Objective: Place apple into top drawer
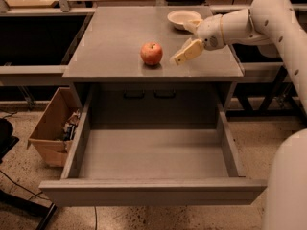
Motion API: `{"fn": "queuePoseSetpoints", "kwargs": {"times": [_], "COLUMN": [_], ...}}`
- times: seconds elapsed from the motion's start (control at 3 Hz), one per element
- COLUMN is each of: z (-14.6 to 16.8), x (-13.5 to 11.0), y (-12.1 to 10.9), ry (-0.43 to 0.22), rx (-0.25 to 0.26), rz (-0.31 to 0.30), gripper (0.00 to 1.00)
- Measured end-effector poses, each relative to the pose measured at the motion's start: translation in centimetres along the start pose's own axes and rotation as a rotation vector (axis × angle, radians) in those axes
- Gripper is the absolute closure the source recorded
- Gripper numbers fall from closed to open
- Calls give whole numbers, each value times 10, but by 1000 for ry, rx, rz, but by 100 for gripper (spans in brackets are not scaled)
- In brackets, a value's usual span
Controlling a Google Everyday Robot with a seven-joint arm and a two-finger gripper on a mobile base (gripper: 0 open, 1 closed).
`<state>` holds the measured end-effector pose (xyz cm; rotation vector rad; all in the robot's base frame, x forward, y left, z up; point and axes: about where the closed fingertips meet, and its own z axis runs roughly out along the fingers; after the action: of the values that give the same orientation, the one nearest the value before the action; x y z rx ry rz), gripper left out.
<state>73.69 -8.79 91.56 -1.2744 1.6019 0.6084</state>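
The red apple (151, 53) sits on the grey cabinet top (110, 32), near its front edge. My gripper (182, 43) is just to the right of the apple, low over the top, a short gap from it. Its cream fingers (186, 51) are spread open and hold nothing. The top drawer (153, 191) is pulled fully out below the cabinet top, and its grey inside is bare.
A shallow cream-white bowl (183, 18) stands at the back right of the cabinet top, behind my gripper. An open cardboard box (50, 128) stands on the floor left of the drawer. My white arm (268, 18) reaches in from the right. Dark handles (144, 95) show behind the drawer.
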Motion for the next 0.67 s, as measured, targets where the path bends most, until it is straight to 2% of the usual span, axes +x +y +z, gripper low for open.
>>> {"fn": "queuePoseSetpoints", "kwargs": {"times": [0.33,0.67], "z": [38,83], "x": [-7,-2], "y": [-6,-6], "ry": [-42,-63], "rx": [-36,-82], "rz": [23,64], "gripper": [0,0]}}
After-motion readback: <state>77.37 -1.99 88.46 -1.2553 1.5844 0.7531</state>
